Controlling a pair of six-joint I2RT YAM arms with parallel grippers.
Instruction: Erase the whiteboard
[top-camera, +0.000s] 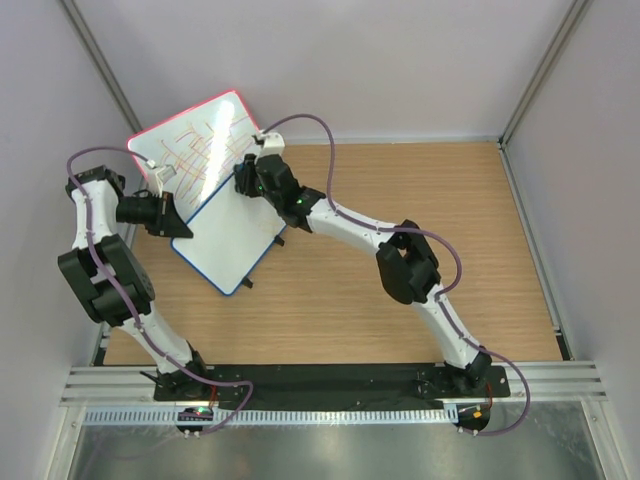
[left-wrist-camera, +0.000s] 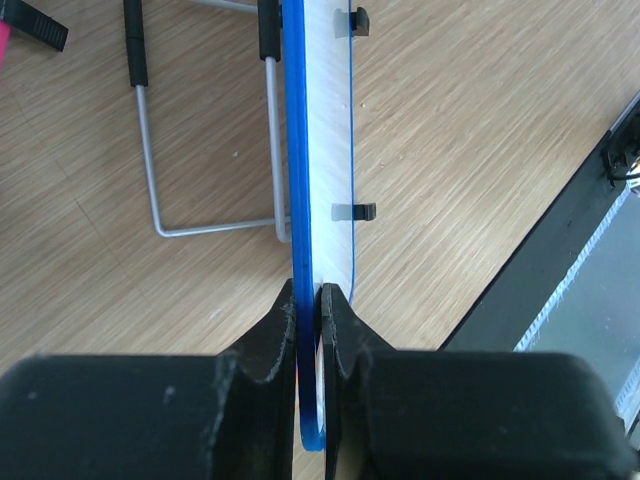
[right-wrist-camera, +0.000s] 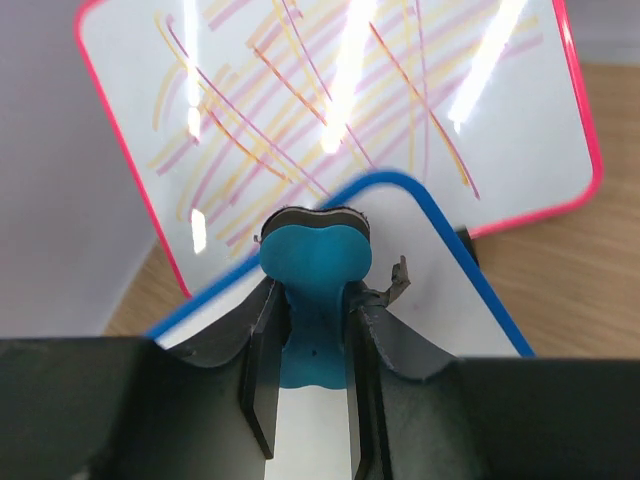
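Top external view: left gripper (top-camera: 182, 226) at left side of wooden table (top-camera: 438, 221), jaws pressed together on blue edge of whiteboard (top-camera: 232, 235), pinching it. Whiteboard propped up left of centre, face clean, wire stand (left-wrist-camera: 150, 160) behind it. Just behind, near back wall, pink-framed board (top-camera: 195, 140) with yellow and purple scribbles. Further right, right gripper (top-camera: 248, 180) at whiteboard's upper corner, fingers clamping blue eraser (right-wrist-camera: 313, 255), its pad at that corner.

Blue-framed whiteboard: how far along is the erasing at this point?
Done: the small blue-framed white whiteboard looks clean in the top view. In hand: the left gripper clamps its edge, and the right gripper holds a blue eraser at its top corner. Left: at most a final pass there.
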